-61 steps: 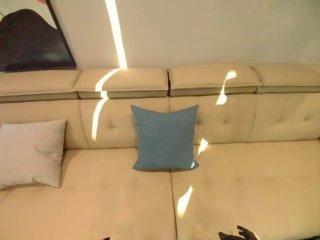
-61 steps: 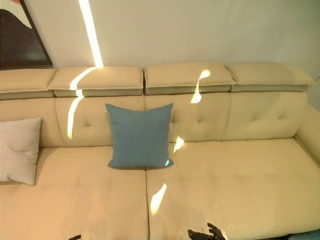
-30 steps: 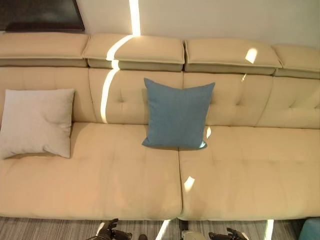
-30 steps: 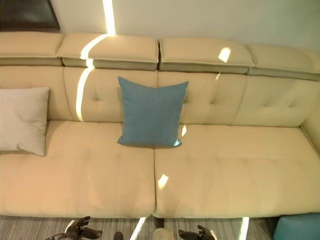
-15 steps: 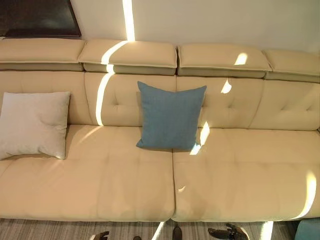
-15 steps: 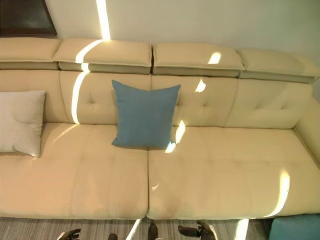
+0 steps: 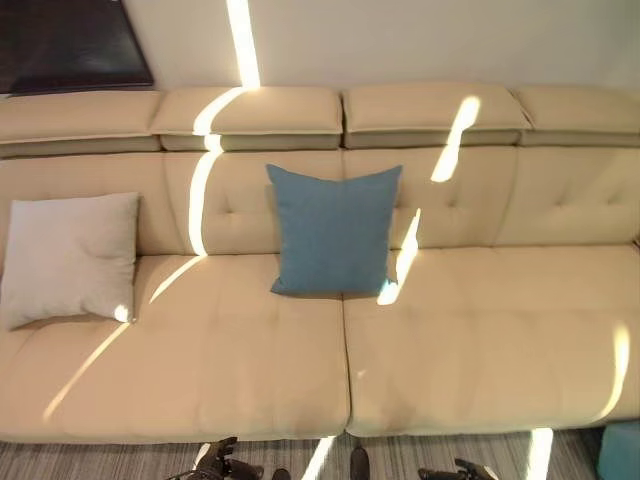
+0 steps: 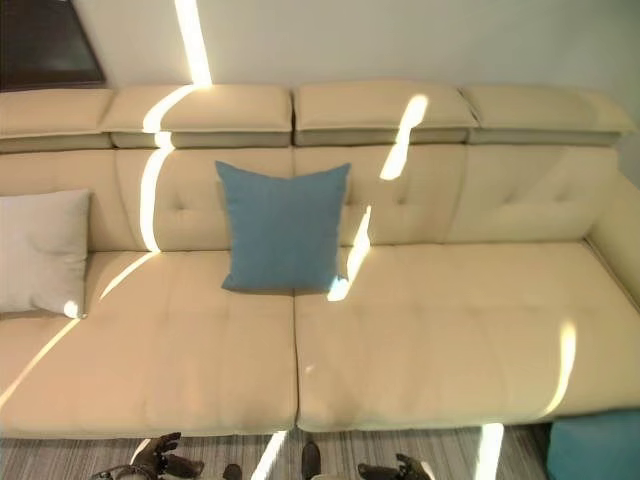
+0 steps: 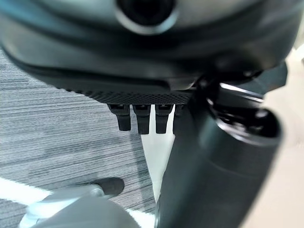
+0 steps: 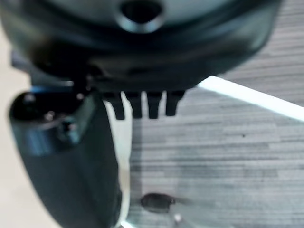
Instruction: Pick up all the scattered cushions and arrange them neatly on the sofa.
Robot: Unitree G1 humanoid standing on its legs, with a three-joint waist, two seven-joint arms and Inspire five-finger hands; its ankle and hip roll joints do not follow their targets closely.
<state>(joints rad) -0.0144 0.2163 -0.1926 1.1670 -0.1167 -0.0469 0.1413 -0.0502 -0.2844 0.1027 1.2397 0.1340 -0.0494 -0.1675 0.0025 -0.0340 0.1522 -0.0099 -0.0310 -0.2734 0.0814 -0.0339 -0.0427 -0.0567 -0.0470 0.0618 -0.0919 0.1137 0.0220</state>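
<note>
- A long cream sofa (image 7: 200,370) is standing against a pale wall, striped grey carpet (image 10: 228,156) lying before it.
- A blue cushion (image 7: 333,230) is leaning upright against the sofa's backrest near its middle seam, so it is propped neatly.
- A beige cushion (image 7: 70,258) is leaning near the sofa's left end.
- A teal cushion (image 8: 595,445) is sitting on the floor off the sofa's right front corner, probably awaiting pickup.
- The left hand (image 9: 142,116) and right hand (image 10: 142,104) are hanging over the carpet, fingers relaxed, straight and holding nothing.

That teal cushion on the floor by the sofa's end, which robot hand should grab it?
Probably the right hand: the teal cushion lies on the floor at the robot's right, past the sofa. The left hand hangs further away. Both are open and empty.
</note>
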